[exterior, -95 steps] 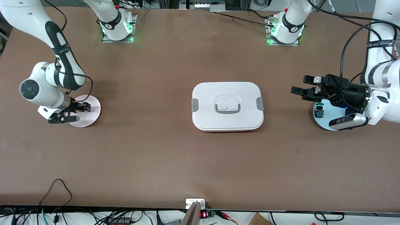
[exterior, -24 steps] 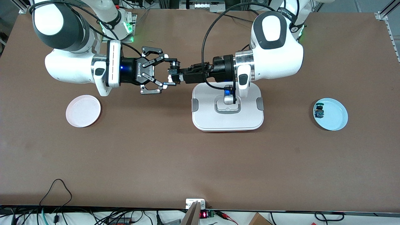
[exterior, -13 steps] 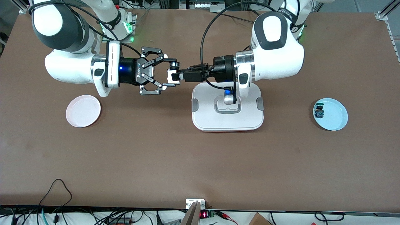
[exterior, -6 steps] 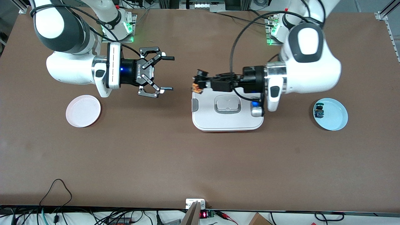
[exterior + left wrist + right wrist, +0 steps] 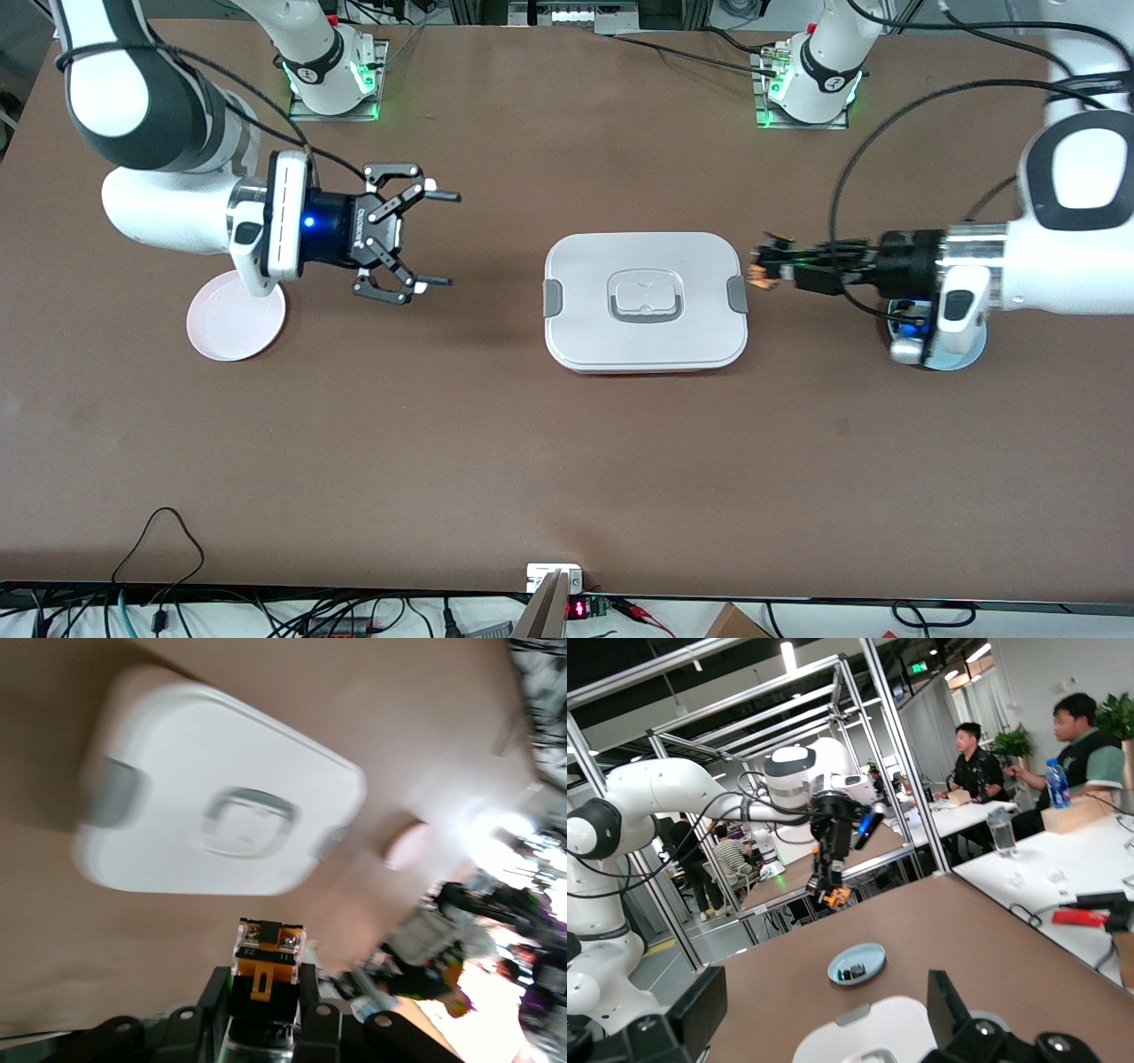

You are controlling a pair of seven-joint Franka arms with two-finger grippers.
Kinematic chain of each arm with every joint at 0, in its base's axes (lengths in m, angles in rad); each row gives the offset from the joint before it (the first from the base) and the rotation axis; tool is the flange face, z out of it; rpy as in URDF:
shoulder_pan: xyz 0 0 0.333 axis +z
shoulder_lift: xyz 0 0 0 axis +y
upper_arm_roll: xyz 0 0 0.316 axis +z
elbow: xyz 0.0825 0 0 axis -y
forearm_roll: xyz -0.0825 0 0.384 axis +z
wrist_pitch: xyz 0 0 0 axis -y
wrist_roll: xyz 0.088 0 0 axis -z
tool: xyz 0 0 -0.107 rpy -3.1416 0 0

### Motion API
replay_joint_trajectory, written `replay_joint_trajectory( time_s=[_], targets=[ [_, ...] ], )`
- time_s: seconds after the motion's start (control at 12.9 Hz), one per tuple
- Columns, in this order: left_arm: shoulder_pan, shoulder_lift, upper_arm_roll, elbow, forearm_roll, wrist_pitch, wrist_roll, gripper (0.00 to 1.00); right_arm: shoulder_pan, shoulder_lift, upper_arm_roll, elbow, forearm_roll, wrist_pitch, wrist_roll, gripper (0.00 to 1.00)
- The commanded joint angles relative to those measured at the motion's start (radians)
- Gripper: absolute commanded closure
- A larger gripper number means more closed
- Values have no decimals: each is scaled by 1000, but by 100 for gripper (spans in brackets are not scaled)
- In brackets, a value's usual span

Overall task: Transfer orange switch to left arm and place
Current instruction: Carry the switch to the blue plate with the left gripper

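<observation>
Handover done: left gripper [image 5: 760, 266] pinches the orange switch [image 5: 267, 958] beside the box [image 5: 645, 299]; right gripper [image 5: 432, 237], jaws spread, has let go of it.

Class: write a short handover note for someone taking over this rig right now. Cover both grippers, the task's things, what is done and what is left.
Left gripper: shut on the orange switch, in the air between the box and the blue plate.
Right gripper: open, empty, over the table between the pink plate and the box.
Done: switch picked up and handed to the left gripper.
Left: probably set the switch on the blue plate.
</observation>
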State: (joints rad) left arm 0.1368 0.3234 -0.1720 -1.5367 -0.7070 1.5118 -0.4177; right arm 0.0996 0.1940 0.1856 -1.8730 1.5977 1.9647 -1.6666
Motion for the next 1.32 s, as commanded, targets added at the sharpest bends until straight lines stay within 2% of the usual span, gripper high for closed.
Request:
replay_joint_trajectory(
  time_s=[0.0,0.23,0.47,0.62,0.85,1.09,1.24],
  targets=[
    [16,9,-15,-3,334,-27,120,100,-55,10,3,-35,-83,-12,-2,0],
    [73,69,-15,-2,661,-6,276,100,-127,12,-8,-32,-194,-12,28,0],
    [133,137,-15,-3,892,94,423,100,-146,4,-31,-26,-315,-7,213,0],
    [164,172,-15,-29,977,183,489,100,-147,-1,-41,-28,-375,0,376,0],
    [208,172,-14,-195,1089,432,523,100,-147,-2,-44,-15,-424,2,750,0],
    [262,180,-14,-314,1144,624,524,100,-152,-16,-49,-11,-589,-7,928,0],
    [276,196,-14,-329,1146,657,537,99,-152,-19,-49,-11,-709,-6,1075,0]
  ],
)
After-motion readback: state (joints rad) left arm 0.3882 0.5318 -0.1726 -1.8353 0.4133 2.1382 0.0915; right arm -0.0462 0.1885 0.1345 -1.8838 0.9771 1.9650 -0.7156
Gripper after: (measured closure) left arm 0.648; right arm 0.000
